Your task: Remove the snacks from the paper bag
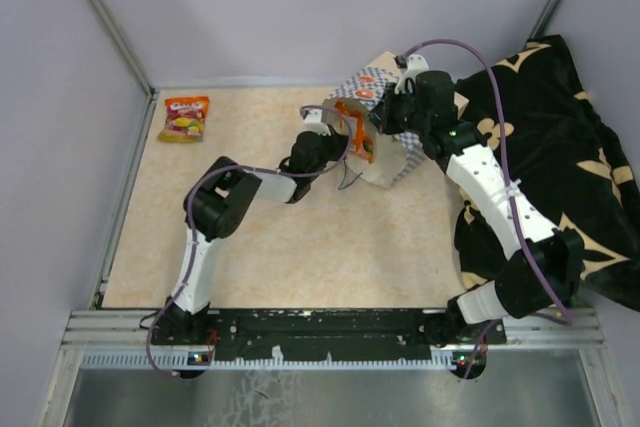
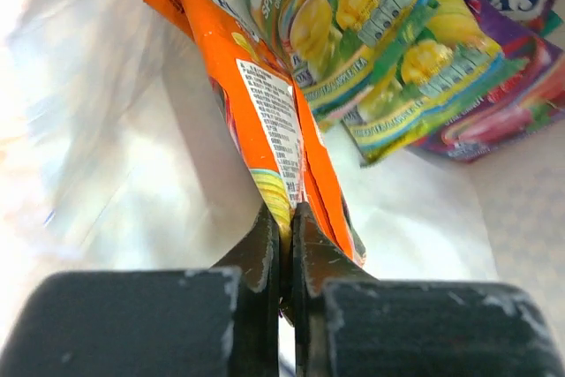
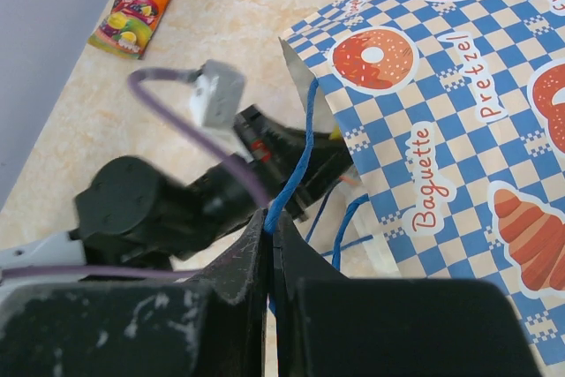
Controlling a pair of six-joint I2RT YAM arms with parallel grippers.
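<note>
The paper bag (image 1: 385, 162) lies on its side with its mouth facing left. My left gripper (image 2: 285, 236) reaches into the mouth and is shut on the bottom edge of an orange snack packet (image 2: 265, 112). Deeper in the bag lie green packets (image 2: 371, 33) and a purple one (image 2: 512, 50). My right gripper (image 3: 270, 227) is shut on the bag's thin blue cord handle (image 3: 296, 165), beside the checked side (image 3: 441, 130). From above, the left gripper (image 1: 335, 139) is at the bag's mouth and the right gripper (image 1: 385, 117) is over its top.
One orange snack packet (image 1: 184, 118) lies on the beige table at the far left, and also shows in the right wrist view (image 3: 134, 13). A black cloth with gold marks (image 1: 560, 147) covers the right side. Grey walls close in the table at back and left.
</note>
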